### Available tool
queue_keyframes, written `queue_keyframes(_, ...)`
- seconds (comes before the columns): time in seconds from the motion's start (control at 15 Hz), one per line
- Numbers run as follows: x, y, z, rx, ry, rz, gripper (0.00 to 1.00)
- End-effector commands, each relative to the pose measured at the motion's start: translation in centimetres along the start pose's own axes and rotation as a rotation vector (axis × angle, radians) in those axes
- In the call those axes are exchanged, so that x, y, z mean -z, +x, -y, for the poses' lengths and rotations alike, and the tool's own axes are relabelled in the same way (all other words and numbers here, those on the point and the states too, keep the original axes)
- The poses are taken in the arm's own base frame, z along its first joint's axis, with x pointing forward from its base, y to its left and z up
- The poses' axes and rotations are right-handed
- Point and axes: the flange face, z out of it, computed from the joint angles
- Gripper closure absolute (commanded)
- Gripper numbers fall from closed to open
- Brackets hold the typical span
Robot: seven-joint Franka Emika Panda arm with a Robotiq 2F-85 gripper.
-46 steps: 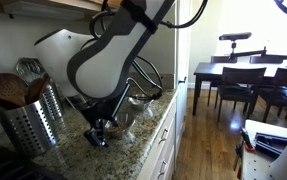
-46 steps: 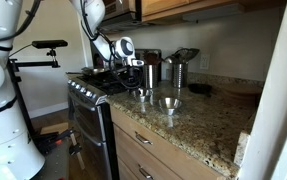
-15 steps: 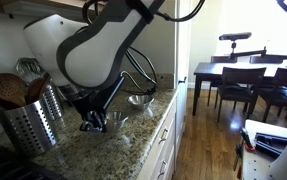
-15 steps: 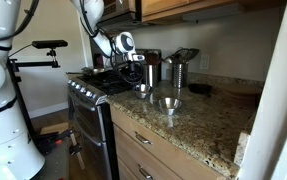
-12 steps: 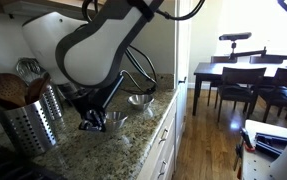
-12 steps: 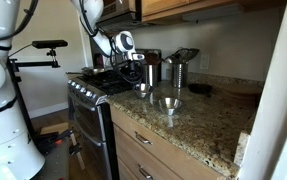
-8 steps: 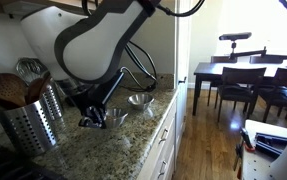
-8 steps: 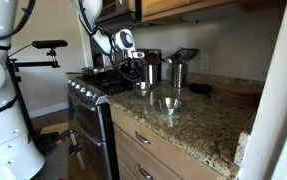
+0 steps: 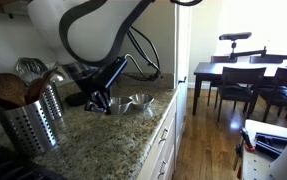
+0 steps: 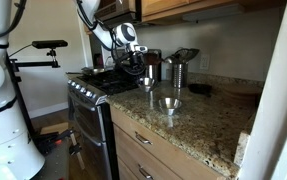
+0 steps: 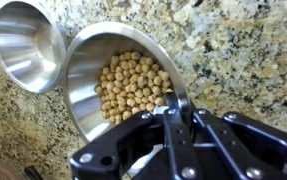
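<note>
My gripper (image 11: 179, 108) is shut on the rim of a steel bowl of chickpeas (image 11: 123, 85), pinching its near right edge. The bowl hangs tilted a little above the speckled granite counter (image 11: 243, 50). An empty steel bowl (image 11: 23, 45) stands right next to it, on the left in the wrist view. In both exterior views the gripper (image 9: 98, 100) (image 10: 143, 72) holds the filled bowl (image 10: 146, 83) clear of the counter, with the empty bowl (image 10: 169, 102) (image 9: 138, 101) close by on the stone.
A perforated steel utensil holder (image 9: 28, 115) with wooden spoons stands on the counter behind the arm. A stove (image 10: 98, 90) adjoins the counter, and steel canisters (image 10: 178, 68) stand at the wall. A dining table with chairs (image 9: 238, 75) fills the room beyond the counter's edge.
The arm has risen and swung, lifting the chickpea bowl off the counter toward the empty bowl. The gripper stays shut on the rim.
</note>
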Motion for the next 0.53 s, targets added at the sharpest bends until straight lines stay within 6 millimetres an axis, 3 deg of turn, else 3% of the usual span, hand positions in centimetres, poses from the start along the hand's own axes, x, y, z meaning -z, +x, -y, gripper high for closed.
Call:
queue_keyframes(0.0,0.7,-1.1,-2.5,-0.041,-0.038,0.005,0.93)
queue_keyframes(0.47,-0.3,-0.7,-5.2,-0.069,-0.019,0.006,0.93)
